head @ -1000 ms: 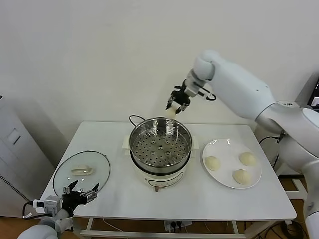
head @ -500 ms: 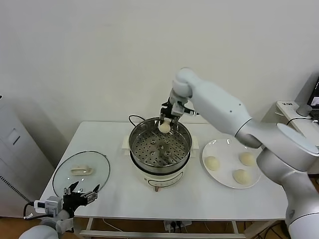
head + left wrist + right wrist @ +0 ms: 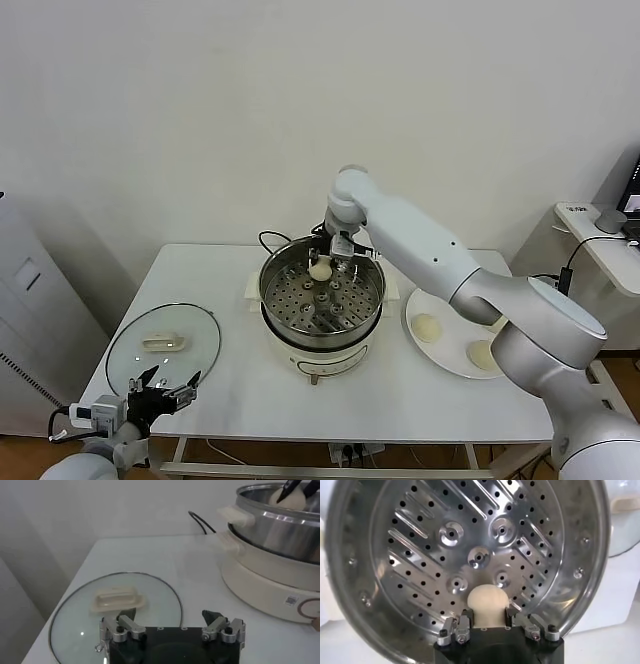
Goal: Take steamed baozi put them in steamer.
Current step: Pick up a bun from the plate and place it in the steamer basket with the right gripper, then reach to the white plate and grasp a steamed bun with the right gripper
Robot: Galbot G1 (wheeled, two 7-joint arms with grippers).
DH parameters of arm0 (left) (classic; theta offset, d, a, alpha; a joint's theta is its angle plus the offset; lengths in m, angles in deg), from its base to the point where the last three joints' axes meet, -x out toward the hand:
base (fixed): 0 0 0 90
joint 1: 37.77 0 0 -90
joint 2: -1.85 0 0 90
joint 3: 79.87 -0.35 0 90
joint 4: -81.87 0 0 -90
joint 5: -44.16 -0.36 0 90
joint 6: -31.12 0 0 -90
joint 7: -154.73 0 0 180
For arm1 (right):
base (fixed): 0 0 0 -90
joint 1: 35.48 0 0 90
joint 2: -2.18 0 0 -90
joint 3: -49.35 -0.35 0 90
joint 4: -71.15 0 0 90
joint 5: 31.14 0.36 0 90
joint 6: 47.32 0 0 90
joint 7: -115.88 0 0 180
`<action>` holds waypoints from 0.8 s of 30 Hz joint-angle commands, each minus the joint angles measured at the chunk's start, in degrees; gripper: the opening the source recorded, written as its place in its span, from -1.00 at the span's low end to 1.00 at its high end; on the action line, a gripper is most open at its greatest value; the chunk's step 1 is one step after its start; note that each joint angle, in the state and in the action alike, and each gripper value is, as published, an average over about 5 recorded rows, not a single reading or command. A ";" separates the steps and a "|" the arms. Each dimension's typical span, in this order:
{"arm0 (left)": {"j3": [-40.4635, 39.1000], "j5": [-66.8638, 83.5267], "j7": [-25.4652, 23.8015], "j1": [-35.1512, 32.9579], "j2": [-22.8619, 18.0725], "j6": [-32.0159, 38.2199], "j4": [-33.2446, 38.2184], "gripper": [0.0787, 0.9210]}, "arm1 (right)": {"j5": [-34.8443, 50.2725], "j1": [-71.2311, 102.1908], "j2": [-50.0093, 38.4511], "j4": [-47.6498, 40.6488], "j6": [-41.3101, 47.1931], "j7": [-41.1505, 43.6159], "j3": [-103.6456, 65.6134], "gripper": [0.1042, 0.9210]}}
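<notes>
Currently my right gripper point(image 3: 322, 266) clamps a round cream-white bun point(image 3: 320, 269) inside the perforated steel steamer point(image 3: 322, 290); next I release. Left gripper point(image 3: 171, 623) idles open, near-left.

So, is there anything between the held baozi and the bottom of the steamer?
Nothing visible. The right end effector holds the baozi inside the steamer, over the bare perforated bottom. The glass lid lies apart on the table.

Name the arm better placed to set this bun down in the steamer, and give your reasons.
Right. The right pincer is shut on a bun inside the steamer, above its holed floor. The left pincer hangs open at the table's near left edge, beside the glass lid.
</notes>
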 commanded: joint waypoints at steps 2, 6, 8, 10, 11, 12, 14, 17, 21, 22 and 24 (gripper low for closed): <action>0.08 0.00 -0.03 0.00 0.00 0.00 0.10 0.77 | -4.40 1.69 0.57 0.51 -2.79 -1.50 -1.10 -0.20; 0.12 0.00 -0.04 0.01 0.01 0.00 0.14 0.77 | -4.03 1.78 0.28 0.94 -2.79 -1.74 -0.96 0.05; 0.15 0.00 -0.04 0.00 0.00 0.00 0.15 0.77 | -3.73 1.62 0.12 1.09 -2.79 -1.82 -0.93 0.20; 0.17 0.00 -0.03 -0.02 -0.01 -0.01 0.20 0.77 | -2.87 1.31 -0.10 1.21 -2.79 -1.77 -0.84 0.32; 0.18 0.00 -0.03 -0.04 -0.02 -0.02 0.24 0.77 | -2.24 1.13 -0.23 1.24 -2.79 -1.74 -0.78 0.41; 0.19 0.00 -0.03 -0.04 -0.02 -0.03 0.28 0.77 | -1.33 0.83 -0.41 1.28 -2.79 -1.71 -0.68 0.47; 0.21 0.00 -0.02 -0.03 -0.04 -0.06 0.39 0.77 | 0.88 -0.02 -0.87 1.41 -2.79 -1.58 -0.37 0.61; 0.22 0.00 -0.01 0.01 -0.05 -0.14 0.60 0.77 | 5.49 -2.32 -1.93 1.68 -2.79 -0.66 0.42 0.73; 0.30 -0.01 0.03 -0.10 -0.06 -0.19 0.80 0.77 | 13.69 -7.58 -4.18 1.04 -2.79 1.72 1.82 0.76; 0.33 -0.01 0.04 -0.17 -0.09 -0.19 0.86 0.77 | 16.28 -9.24 -4.95 0.61 -2.79 2.48 2.40 0.76; 0.38 -0.02 0.03 -0.32 -0.13 -0.17 0.97 0.77 | 21.72 -12.74 -6.72 -0.45 -2.79 3.86 4.05 0.76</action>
